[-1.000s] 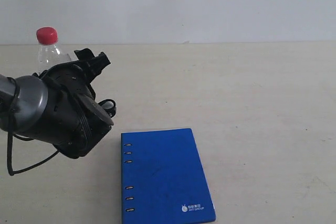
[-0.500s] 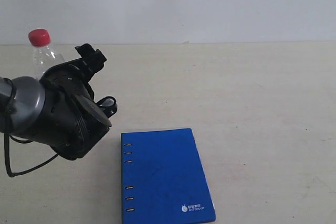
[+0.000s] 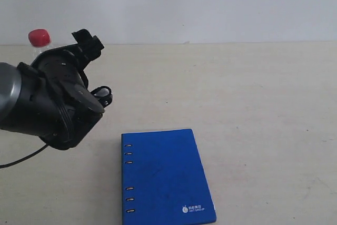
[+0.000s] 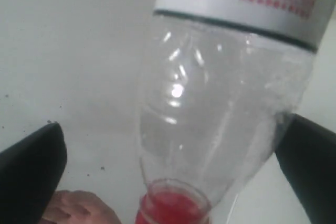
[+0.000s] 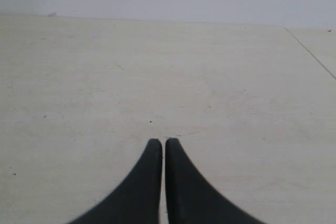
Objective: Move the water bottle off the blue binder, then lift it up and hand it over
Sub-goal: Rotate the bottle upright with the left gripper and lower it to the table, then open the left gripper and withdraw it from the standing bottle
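The left gripper (image 4: 173, 129) is hanging spread wide around the water bottle (image 4: 220, 103), well apart from the blue binder (image 3: 163, 175) lying on the table (image 3: 253, 104); the right gripper (image 5: 160, 148) is sitting pressed together

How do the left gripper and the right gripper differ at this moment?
The left gripper is open, fingers wide apart; the right gripper is shut, fingertips almost touching. The water bottle sits between the left gripper's fingers; nothing sits between the right gripper's. Both have dark fingers.
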